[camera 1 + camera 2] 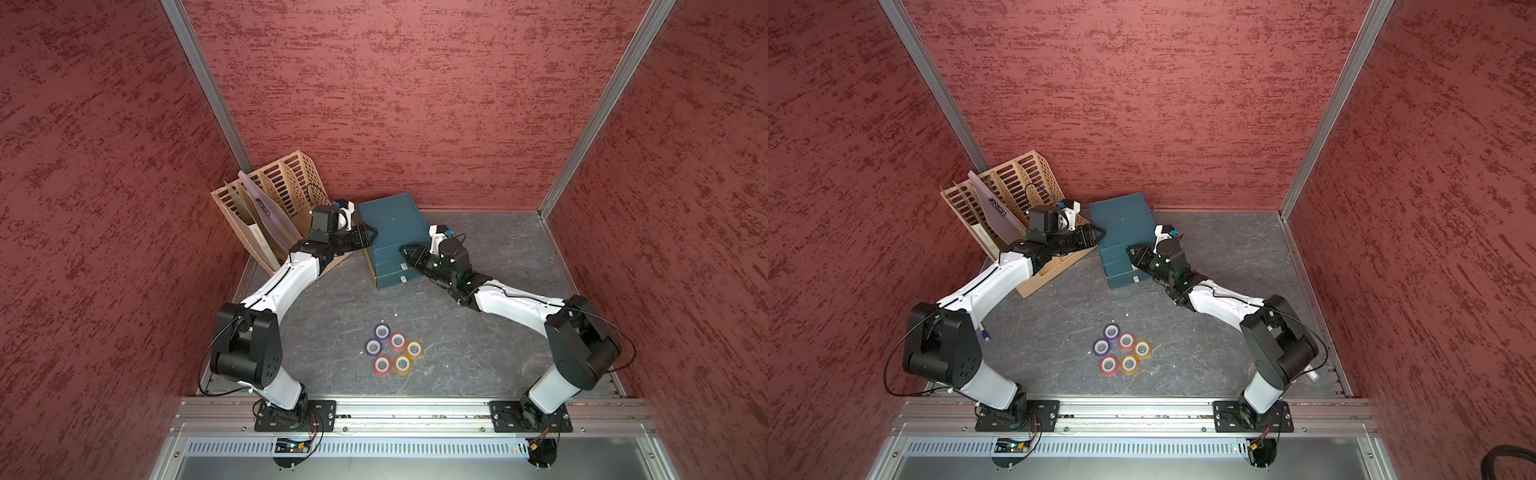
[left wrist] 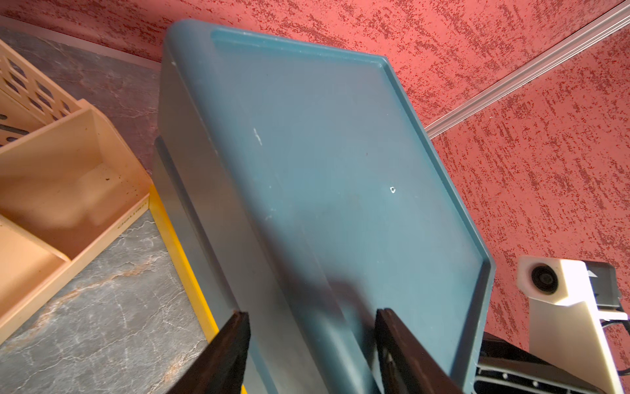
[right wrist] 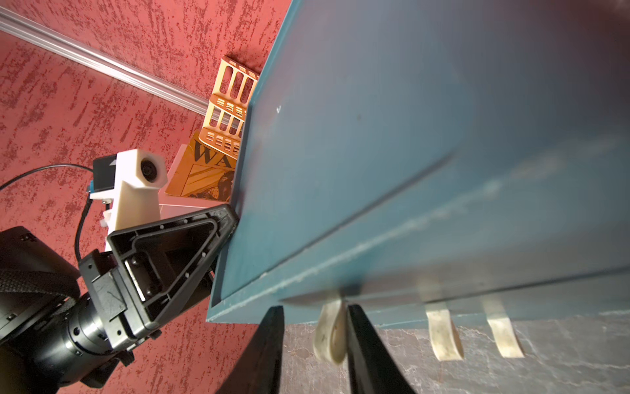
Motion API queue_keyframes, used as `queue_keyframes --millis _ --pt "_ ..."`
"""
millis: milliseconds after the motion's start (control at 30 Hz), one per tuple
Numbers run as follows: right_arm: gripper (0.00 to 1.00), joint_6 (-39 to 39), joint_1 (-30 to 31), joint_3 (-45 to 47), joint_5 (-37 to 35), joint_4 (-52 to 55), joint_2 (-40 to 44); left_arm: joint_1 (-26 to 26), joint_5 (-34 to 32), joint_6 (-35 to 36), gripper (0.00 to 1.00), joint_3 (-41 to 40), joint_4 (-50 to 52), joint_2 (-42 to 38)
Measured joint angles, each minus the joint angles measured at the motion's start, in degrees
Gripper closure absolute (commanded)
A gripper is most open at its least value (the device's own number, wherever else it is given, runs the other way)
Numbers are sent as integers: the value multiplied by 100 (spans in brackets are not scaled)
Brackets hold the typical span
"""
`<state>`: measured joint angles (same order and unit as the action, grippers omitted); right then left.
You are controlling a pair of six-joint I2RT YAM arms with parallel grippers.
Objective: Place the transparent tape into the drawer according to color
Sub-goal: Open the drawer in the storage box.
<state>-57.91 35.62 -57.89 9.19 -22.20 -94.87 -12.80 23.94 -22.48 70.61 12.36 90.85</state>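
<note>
Six small translucent tape rolls, white cores, lie flat on the table in a tight cluster, well in front of the drawer unit: purple rolls [image 1: 382, 331] [image 1: 373, 347], red rolls [image 1: 397, 341] [image 1: 382, 365], orange-yellow rolls [image 1: 414, 349] [image 1: 402, 364]. Teal three-drawer cabinet [image 1: 390, 226] stands upright near the back wall, drawer fronts flush, whitish pull tabs [image 3: 443, 337] sticking out

Tape rolls [image 1: 397, 341] in a cluster, drawer unit [image 1: 390, 220] well behind, file rack [image 1: 282, 183] seemingly just left of it
</note>
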Motion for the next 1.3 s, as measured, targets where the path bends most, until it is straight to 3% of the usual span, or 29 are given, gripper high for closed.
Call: queue_keyframes --millis 200,700,1300 --pt "100 -136 -11 0 0 -9 -107 0 22 0 41 0 -22 2" --pt "100 -227 -7 332 11 -203 105 11 103 -35 57 79 -160 98" --pt "100 -337 203 966 46 295 1080 4 111 -61 61 114 -302 168"
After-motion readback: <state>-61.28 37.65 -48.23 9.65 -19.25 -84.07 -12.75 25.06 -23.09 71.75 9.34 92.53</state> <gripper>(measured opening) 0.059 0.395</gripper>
